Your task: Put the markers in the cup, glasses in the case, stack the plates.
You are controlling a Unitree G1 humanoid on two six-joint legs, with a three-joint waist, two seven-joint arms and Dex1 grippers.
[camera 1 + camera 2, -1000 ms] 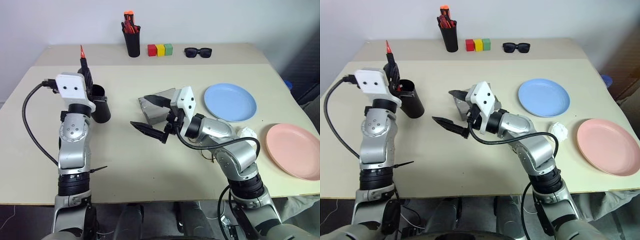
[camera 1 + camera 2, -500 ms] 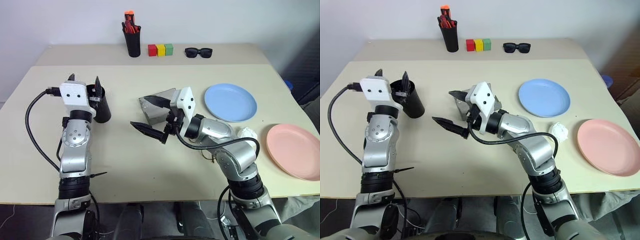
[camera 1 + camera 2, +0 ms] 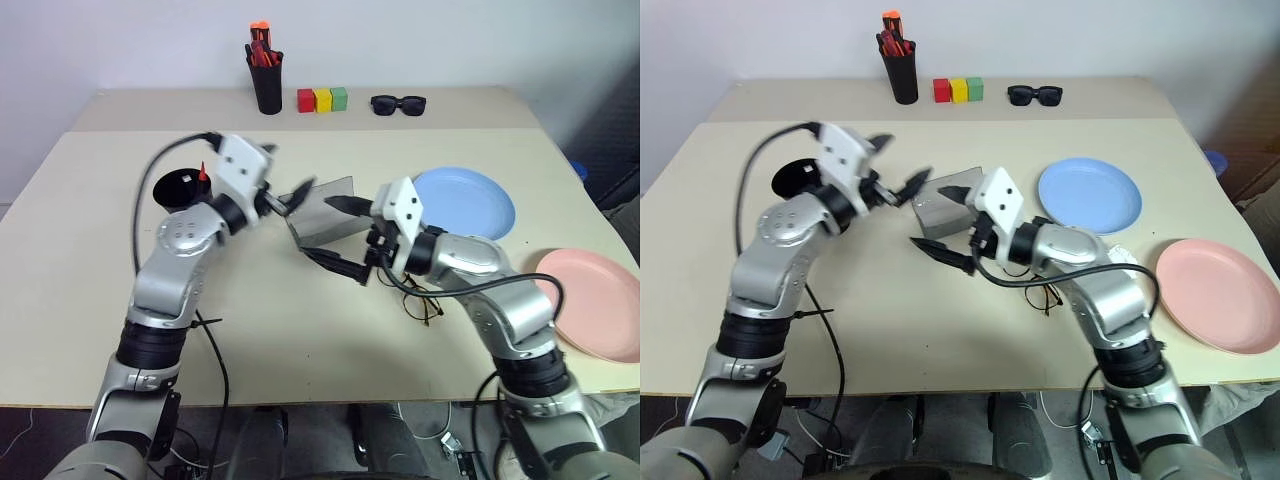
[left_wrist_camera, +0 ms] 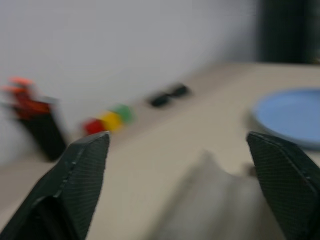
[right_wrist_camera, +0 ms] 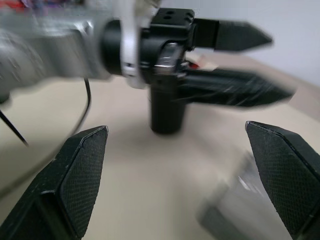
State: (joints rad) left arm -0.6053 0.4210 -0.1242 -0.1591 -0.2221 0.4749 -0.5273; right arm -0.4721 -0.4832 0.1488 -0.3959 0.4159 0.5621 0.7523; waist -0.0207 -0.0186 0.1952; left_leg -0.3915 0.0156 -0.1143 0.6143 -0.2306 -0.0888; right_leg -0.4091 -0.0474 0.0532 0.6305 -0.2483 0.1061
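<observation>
The black cup (image 3: 180, 188) stands at the table's left, and a marker's red tip (image 3: 203, 172) pokes out of it. To its right my left gripper (image 3: 908, 158) is open and empty, pointing at the grey case (image 3: 325, 215), which lies with its lid raised. My right gripper (image 3: 338, 235) is open and empty just in front of the case. The thin-rimmed glasses (image 3: 420, 302) lie on the table under my right forearm. The blue plate (image 3: 470, 205) sits right of the case. The pink plate (image 3: 598, 300) lies apart at the right edge.
Along the far edge stand a black pen holder (image 3: 266, 78) with orange-topped pens, three coloured blocks (image 3: 320, 99) and dark sunglasses (image 3: 397, 103). The right wrist view shows my left gripper (image 5: 272, 62) close ahead, with the cup (image 5: 167, 112) behind it.
My left gripper opened, left the red-tipped marker in the cup, and swung right toward the case. My right arm shifted right, uncovering the glasses.
</observation>
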